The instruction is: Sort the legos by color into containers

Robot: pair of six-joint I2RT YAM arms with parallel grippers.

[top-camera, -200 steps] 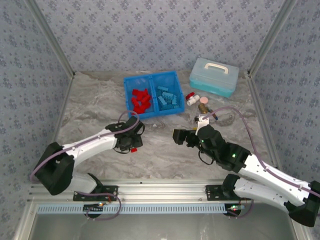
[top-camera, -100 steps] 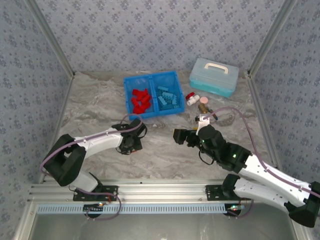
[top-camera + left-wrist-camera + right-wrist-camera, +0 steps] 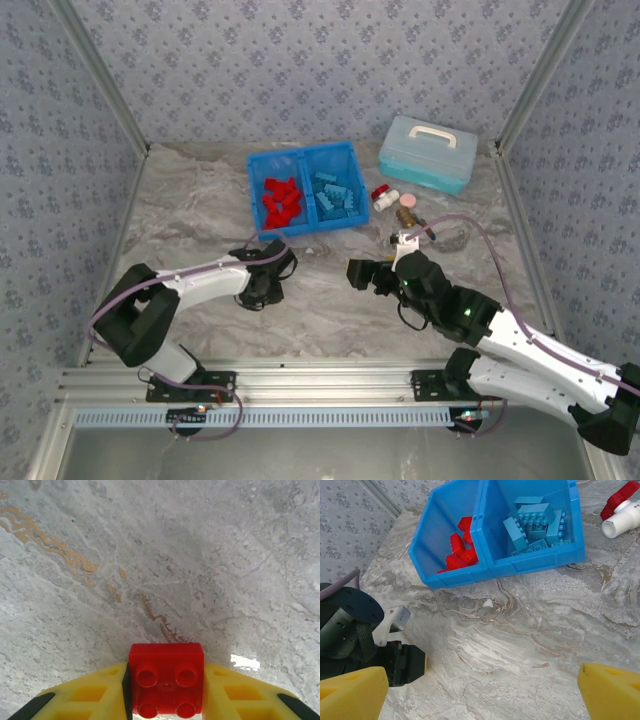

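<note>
**Jaws pinched on one red brick, plenty of ways left to fumble it**

Jaws on the left gripper (image 3: 166, 682) are squeezed onto the two smooth sides of a red lego (image 3: 166, 660), studs facing the wrist camera. Can't tell if the brick is resting on the marble table (image 3: 200, 555) or hanging just above it. The right gripper (image 3: 480, 692) is spread wide and holds nothing.

My worries: those slick sides could let the brick twist or pop out on the lift. The blue bin (image 3: 520, 565) has a tall front wall, so a low carry could clip it. The red compartment (image 3: 432, 555) sits right beside the blue one (image 3: 495, 525), so a sloppy release lands it in the wrong colour.

Pose-wise, the left arm (image 3: 190, 285) is folded, elbow out left, forearm low, wrist pointing down just short of the bin's near-left corner.
</note>
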